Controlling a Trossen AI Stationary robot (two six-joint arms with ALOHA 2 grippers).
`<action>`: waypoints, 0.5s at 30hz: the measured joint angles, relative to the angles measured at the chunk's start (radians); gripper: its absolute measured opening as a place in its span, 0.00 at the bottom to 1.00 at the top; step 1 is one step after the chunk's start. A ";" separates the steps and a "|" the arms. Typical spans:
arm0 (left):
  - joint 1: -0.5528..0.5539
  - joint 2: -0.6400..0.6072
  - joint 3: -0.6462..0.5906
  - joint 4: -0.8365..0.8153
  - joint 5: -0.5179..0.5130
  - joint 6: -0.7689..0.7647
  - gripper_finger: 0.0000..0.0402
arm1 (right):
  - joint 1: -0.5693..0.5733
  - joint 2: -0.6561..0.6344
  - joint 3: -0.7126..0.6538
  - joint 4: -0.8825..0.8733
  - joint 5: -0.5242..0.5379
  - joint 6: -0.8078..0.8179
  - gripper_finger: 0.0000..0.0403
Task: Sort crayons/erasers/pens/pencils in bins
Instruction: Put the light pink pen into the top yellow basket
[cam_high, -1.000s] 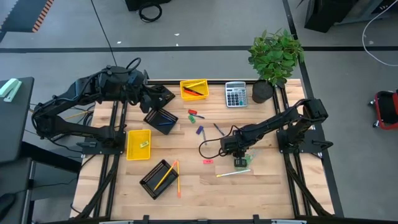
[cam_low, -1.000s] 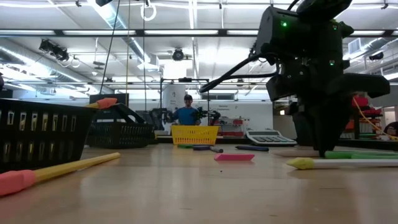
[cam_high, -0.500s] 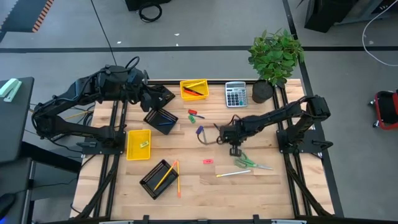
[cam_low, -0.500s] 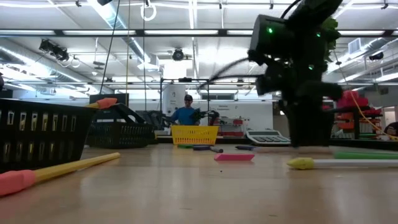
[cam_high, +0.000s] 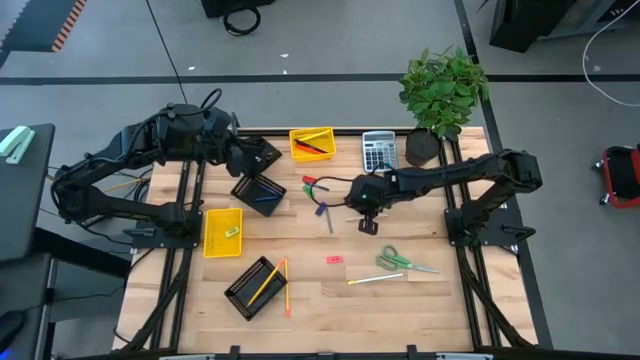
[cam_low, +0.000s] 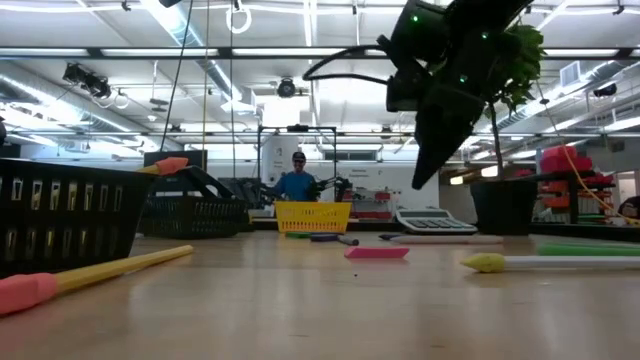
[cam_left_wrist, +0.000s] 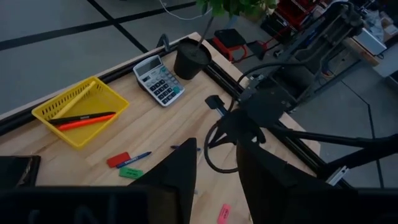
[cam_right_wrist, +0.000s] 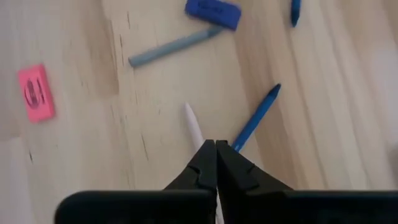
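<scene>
In front of me a pink eraser (cam_high: 334, 259) lies on bare wood. Farther in, mid-table, the right gripper (cam_high: 367, 221) hangs with its fingers pinched together on nothing, and a blue crayon (cam_right_wrist: 256, 119) lies just beside its tips, long axis slanting away. The left gripper (cam_high: 262, 157), fingers apart, waits over the far-left black mesh bin (cam_high: 258, 194), so the right arm looks nearer.

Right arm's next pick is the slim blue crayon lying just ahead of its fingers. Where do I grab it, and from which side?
Grip the blue crayon at mid-length, coming straight down with the fingers across its thin width. It lies flat on the table with bare wood on both sides there, while a white stick lies close to its nearer end. The right gripper is shut, so open it first.
</scene>
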 joint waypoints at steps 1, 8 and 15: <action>0.000 0.000 0.000 0.000 0.001 0.000 0.30 | -0.005 0.000 -0.006 -0.009 -0.011 -0.015 0.04; 0.000 0.000 0.000 0.002 0.008 0.000 0.29 | -0.030 0.000 -0.098 0.074 -0.023 -0.097 0.25; 0.000 0.000 0.000 0.003 0.009 0.000 0.28 | -0.046 0.000 -0.206 0.144 -0.049 -0.101 0.39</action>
